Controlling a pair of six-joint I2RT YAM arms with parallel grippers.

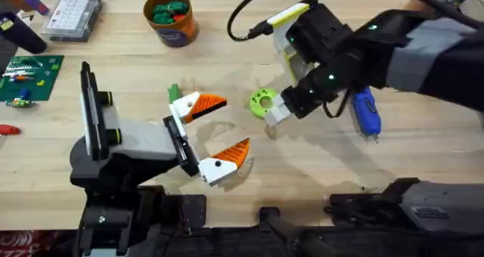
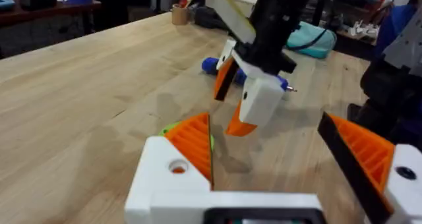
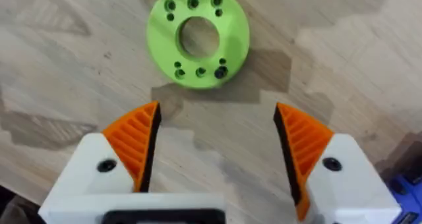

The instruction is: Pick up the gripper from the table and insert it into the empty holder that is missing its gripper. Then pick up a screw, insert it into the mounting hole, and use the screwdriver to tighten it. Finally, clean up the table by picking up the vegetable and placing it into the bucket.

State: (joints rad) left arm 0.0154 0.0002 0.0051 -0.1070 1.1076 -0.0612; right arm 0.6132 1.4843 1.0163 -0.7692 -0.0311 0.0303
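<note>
Green flanged disc [image 3: 198, 38], ringed with small holes around a central bore, is lying flat on the wooden table [image 1: 393, 166] just ahead of my right gripper [image 3: 217, 145], whose white fingers with orange ribbed pads [image 3: 135, 141] are standing wide apart and holding nothing. From overhead I am seeing that gripper [image 1: 274, 113] hovering immediately right of the disc [image 1: 262, 101], near the table's middle. Just to the right of it the blue screwdriver [image 1: 366, 112] is lying on the wood, partly under my right arm. My left gripper [image 1: 215, 132] is sitting left of the disc, its jaws also spread open and empty, one orange pad [image 1: 206, 103] farther from me and the other nearer. Something small and green [image 1: 174, 92] is resting by the far finger; I cannot tell what it is. Farther back, the orange-brown bucket [image 1: 171, 18] is standing upright with green and red pieces inside, and a clear compartment box [image 1: 72, 15] is lying at the far left.
</note>
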